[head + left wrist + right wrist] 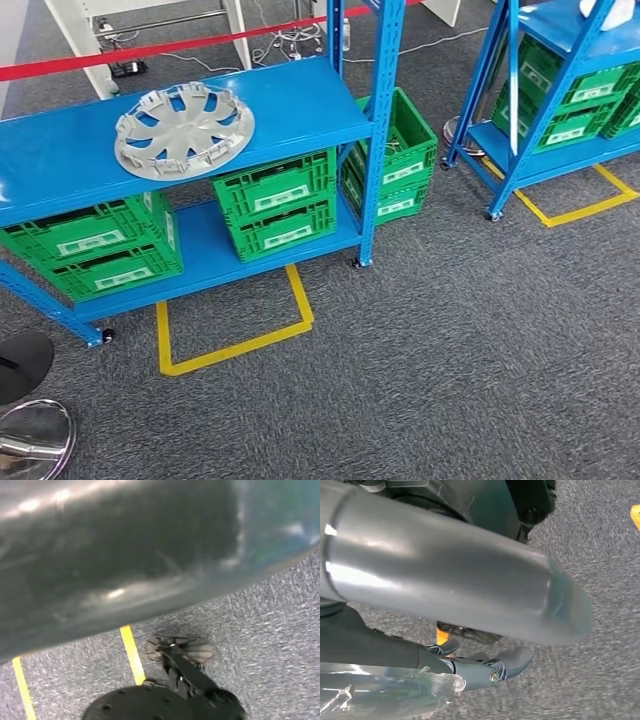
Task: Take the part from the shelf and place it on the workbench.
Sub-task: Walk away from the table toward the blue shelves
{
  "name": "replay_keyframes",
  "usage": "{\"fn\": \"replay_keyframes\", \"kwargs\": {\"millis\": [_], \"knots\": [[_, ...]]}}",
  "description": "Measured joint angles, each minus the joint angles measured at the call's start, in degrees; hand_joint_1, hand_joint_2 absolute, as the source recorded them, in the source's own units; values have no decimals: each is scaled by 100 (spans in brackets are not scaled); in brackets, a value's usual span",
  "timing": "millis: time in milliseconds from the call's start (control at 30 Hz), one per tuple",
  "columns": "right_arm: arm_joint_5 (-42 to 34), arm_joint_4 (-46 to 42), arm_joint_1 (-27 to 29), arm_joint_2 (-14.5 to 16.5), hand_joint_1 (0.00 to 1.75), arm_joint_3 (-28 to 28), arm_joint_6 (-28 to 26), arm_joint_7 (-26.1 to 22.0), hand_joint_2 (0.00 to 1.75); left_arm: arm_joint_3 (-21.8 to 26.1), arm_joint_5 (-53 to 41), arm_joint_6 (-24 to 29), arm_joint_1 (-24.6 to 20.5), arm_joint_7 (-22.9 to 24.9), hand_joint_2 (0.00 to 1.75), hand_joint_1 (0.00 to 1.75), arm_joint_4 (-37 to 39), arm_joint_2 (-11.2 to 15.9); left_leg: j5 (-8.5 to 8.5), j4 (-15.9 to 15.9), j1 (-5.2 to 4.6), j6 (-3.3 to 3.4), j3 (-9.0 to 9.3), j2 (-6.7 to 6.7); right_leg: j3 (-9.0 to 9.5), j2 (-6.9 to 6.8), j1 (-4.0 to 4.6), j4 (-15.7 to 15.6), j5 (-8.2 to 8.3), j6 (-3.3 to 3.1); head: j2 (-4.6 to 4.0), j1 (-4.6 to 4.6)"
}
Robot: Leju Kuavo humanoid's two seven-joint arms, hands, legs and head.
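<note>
The part, a silver hubcap (184,129), lies flat on the top board of the blue shelf (302,100), near its middle. In the right wrist view my right hand (471,672) hangs over the grey carpet with its fingers (512,661) stretched out and nothing in them. A round silver base with a post shows at the lower left corner of the head view, well short of the shelf and below the hubcap.
Green crates (275,205) fill the shelf's lower board, and another (392,150) stands behind its right post. A second blue shelf (558,120) with crates stands at the right. Yellow tape (234,345) marks the carpet. A red barrier tape (151,48) runs behind.
</note>
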Motion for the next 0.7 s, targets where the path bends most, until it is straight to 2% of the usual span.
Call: {"fn": "replay_keyframes", "kwargs": {"millis": [33, 67, 133, 167, 200, 233, 267, 300, 333, 367, 400, 433, 467, 500, 533, 567, 633, 667, 700], "knots": [[1, 15, -1, -1, 0, 0, 0, -3, 0, -11, -1, -1, -6, 7, 0, 0, -10, -2, 52, -221, -19, 21, 78, 128, 22, -49, 22, -6, -46, 32, 0, 1], [2, 28, -5, -4, 0, 0, 0, -6, 0, -24, -2, -1, -11, 9, 0, 0, -20, -4, 28, -328, -37, 39, 113, 192, 43, -108, 43, -20, -84, 64, 0, 4], [4, 39, -21, -14, 0, 0, 0, -9, 0, -44, -2, -1, 1, 14, 0, 0, -33, -8, -16, -376, -26, 82, 131, 54, 121, -243, 52, -62, -136, 121, 0, 18], [5, 44, -32, -21, 0, 0, 0, -11, 0, -50, -2, 0, 17, 13, 0, 0, -38, -13, -21, -388, -10, 107, 146, -28, 140, -199, 45, -27, -179, 155, 0, 31], [5, 52, -42, -26, 0, 0, 1, -12, 0, -56, -2, 0, 30, 12, 0, 0, -43, -17, -26, -400, 10, 135, 165, -104, 102, -84, 35, 106, -260, 189, 0, 45], [6, 65, -49, -30, 0, 0, 2, -13, 0, -64, -2, 0, 33, 12, 0, 0, -50, -22, -32, -409, 30, 162, 189, -173, -15, 78, 22, 360, -385, 216, 0, 57], [7, 81, -52, -33, 0, 1, 3, -14, 0, -77, -2, 0, 34, 11, 0, 0, -58, -24, -51, -409, 33, 185, 204, -245, -212, 249, 15, 722, -536, 234, 0, 74], [7, 94, -48, -34, 0, 1, 2, -13, 0, -89, -2, 0, 30, 11, 0, 0, -63, -23, -71, -408, 35, 204, 224, -324, -450, 336, 10, 1108, -667, 242, 0, 81], [6, 103, -42, -37, 0, 1, 1, -12, 0, -98, -2, 0, 30, 11, 0, 0, -67, -23, -95, -408, 35, 215, 253, -414, -662, 375, 8, 1403, -717, 245, 0, 84], [4, 109, -34, -40, 0, 1, 0, -11, 0, -105, -2, 0, 34, 11, 0, 0, -68, -22, -124, -407, 36, 217, 293, -508, -802, 395, 8, 1521, -649, 242, 0, 88], [2, 114, -30, -42, 0, 0, -1, -10, 0, -108, -2, 0, 37, 11, 0, 0, -69, -22, -157, -407, 37, 212, 344, -600, -841, 409, 7, 1424, -463, 236, 0, 90], [2, 118, -29, -44, 0, 0, -1, -9, 0, -110, -2, 0, 39, 11, 0, 0, -69, -22, -194, -406, 41, 201, 403, -688, -786, 442, 2, 1140, -194, 227, 0, 90], [1, 127, -25, -45, 0, 0, 0, -8, 0, -112, -2, 0, 40, 11, 0, 0, -69, -22, -236, -407, 45, 181, 458, -768, -679, 543, -11, 800, 50, 223, 0, 90], [-1, 141, -26, -45, 0, 0, 1, -9, 0, -114, -2, 0, 37, 12, 0, 0, -69, -21, -277, -397, 44, 152, 496, -843, -564, 675, -33, 483, 209, 220, -1, 88], [-2, 156, -31, -45, 0, 0, 2, -10, 0, -117, -3, 0, 35, 12, 0, 0, -71, -20, -301, -392, 46, 118, 514, -907, -475, 791, -46, 274, 284, 210, -1, 84], [-4, 171, -38, -45, 0, 0, 3, -13, 0, -120, -7, 0, 36, 13, 0, 0, -73, -19, -314, -396, 52, 84, 512, -961, -425, 873, -52, 182, 276, 193, -1, 83], [-8, 186, -60, -45, 0, 0, 8, -22, 0, -123, -14, 0, 46, 13, 0, 0, -77, -15, -318, -419, 70, 30, 501, -1040, -388, 837, -49, 137, 245, 139, 1, 82], [-11, 190, -67, -46, 0, 0, 11, -30, 0, -123, -17, 0, 50, 13, 0, 0, -79, -15, -340, -403, 68, 2, 496, -987, -362, 797, -55, 117, 235, 110, 1, 77], [-14, 194, -71, -48, 0, -1, 16, -40, 0, -124, -18, 0, 46, 12, 0, 0, -81, -13, -397, -298, 60, -29, 450, -873, -327, 754, -65, 94, 223, 77, 1, 50]]}}
